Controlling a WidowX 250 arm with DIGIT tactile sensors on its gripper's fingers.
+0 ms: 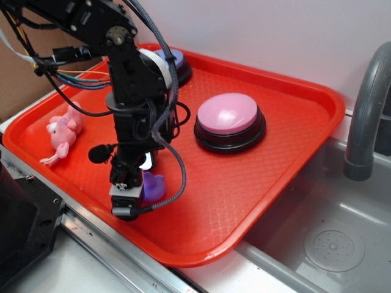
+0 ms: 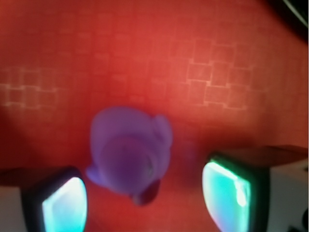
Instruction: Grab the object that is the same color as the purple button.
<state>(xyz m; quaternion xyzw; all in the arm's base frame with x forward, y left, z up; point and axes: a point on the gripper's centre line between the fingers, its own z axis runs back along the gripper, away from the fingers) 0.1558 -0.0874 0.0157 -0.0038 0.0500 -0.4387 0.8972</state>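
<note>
2 views: exterior and wrist, both at 1 moment.
Tray point(image 1: 293, 122): red, waffle-textured, rounded corners, lying partly over the grey sink point(image 1: 324, 238); its right corner overhangs the basin.
Duck point(image 1: 153, 187): tiny purple rubber duck, glossy, on the tray floor near the front edge. In the wrist view the duck point(image 2: 129, 157) sits between the 2 fingers, closer to the left one, with red tray showing between it and the right finger.
Gripper point(image 1: 131, 198): black, pointing down over the duck, low near the tray. Jaws spread wide with the duck in the gap; nothing is clamped. In the wrist view the gripper point(image 2: 145, 203) shows 2 pads glowing teal; whether the left finger point(image 2: 63, 203) touches the duck cannot be told, blurred.
Arm point(image 1: 131, 79): black WidowX links with loose cables, reaching in from the upper left and hiding part of the back of the tray.
Purple button point(image 1: 178, 61): bluish-purple dome on a black base, at the tray's back edge, mostly hidden behind the arm.
Pink button point(image 1: 230, 121): large pink dome on a black base, mid-tray, right of the arm, well apart from the duck.
Plush point(image 1: 62, 135): pink animal toy lying near the tray's left side, apart from the gripper.
Faucet point(image 1: 368, 104): grey curved pipe at the right edge, above the sink.
</note>
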